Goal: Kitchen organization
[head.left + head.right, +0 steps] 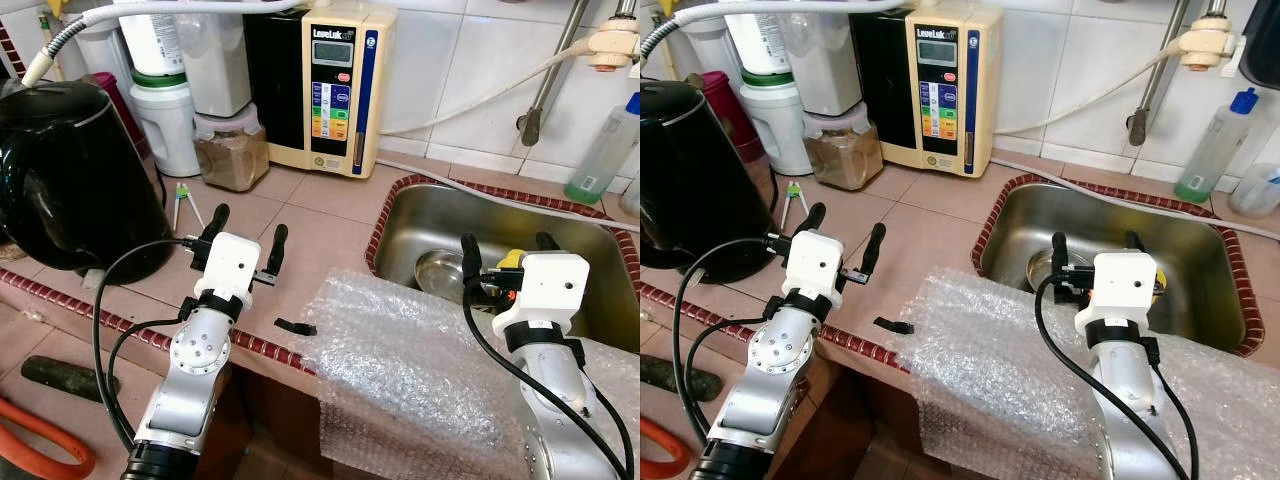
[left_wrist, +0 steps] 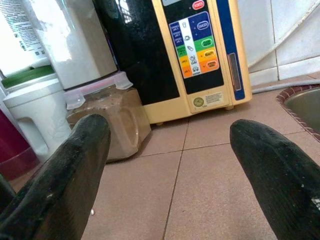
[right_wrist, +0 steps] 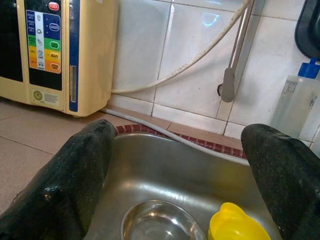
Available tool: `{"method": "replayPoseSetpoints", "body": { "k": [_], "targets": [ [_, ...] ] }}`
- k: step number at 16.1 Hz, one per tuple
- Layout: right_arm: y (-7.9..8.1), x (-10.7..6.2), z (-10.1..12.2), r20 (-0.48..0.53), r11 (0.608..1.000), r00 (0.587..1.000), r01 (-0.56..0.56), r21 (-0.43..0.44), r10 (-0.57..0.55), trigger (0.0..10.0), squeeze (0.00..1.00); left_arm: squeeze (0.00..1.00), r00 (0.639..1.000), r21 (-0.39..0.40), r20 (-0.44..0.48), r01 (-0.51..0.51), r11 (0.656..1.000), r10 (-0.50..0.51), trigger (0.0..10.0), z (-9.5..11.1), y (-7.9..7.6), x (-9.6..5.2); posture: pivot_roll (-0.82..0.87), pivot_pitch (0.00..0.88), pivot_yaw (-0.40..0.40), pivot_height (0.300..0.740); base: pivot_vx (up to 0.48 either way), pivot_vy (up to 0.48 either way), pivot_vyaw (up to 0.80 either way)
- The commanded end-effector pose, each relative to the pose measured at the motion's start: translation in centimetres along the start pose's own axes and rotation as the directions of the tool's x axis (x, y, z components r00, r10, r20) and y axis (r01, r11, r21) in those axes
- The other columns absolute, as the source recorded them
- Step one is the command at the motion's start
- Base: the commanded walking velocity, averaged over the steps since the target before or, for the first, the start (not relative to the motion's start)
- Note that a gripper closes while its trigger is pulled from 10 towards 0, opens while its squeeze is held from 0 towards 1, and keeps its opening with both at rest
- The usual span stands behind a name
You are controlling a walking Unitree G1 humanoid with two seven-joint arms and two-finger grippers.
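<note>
My left gripper [image 1: 248, 237] hovers open over the tiled counter [image 1: 320, 215], with nothing between its fingers. It points toward a jar of brown powder [image 2: 112, 117] and a cream water ionizer [image 1: 335, 85]. My right gripper [image 1: 507, 250] is open above the steel sink [image 1: 400, 205]. Just past its fingers, down in the sink, are a steel bowl [image 3: 157, 222] and a yellow plastic piece [image 3: 235, 227]. A sheet of bubble wrap [image 1: 400, 350] drapes over the counter's front edge between my arms.
A black kettle [image 1: 70, 180] stands at the left. A small black part [image 1: 296, 326] lies near the counter edge, and a thin green-tipped tool [image 1: 183, 200] lies by the jar. White canisters [image 1: 165, 110] stand at the back, and a blue-capped bottle [image 1: 605, 150] stands behind the sink.
</note>
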State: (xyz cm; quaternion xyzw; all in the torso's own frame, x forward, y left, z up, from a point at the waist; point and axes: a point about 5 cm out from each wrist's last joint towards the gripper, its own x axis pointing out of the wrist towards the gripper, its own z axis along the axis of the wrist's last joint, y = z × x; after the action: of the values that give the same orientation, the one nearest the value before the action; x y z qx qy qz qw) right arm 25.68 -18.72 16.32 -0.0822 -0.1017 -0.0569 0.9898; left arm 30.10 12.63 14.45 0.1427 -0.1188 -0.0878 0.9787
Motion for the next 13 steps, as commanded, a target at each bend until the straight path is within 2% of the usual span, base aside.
{"method": "replayPoseSetpoints", "body": {
  "k": [1,6,13],
  "targets": [
    [-0.13,0.17,0.03,-0.001,1.0,1.0,0.006,-0.001,-0.006,10.0,1.0,0.0,1.0,0.009,-0.002,-0.006,1.0,0.006,10.0,0.17,0.32,0.18,0.06,0.0,0.019,0.74,0.0,0.0,0.0],
    [0.1,0.29,-0.08,-0.006,1.0,1.0,-0.001,-0.002,0.001,10.0,1.0,0.0,1.0,0.011,-0.008,0.005,1.0,-0.005,10.0,0.17,0.04,0.18,0.06,0.0,0.021,0.74,0.0,0.0,0.0],
    [0.13,0.22,-0.21,-0.011,1.0,1.0,0.009,0.007,-0.009,10.0,1.0,0.0,1.0,0.017,-0.021,0.009,1.0,-0.008,10.0,0.08,0.01,0.2,0.06,0.0,0.027,0.74,-0.284,0.0,0.0]
  ]
}}
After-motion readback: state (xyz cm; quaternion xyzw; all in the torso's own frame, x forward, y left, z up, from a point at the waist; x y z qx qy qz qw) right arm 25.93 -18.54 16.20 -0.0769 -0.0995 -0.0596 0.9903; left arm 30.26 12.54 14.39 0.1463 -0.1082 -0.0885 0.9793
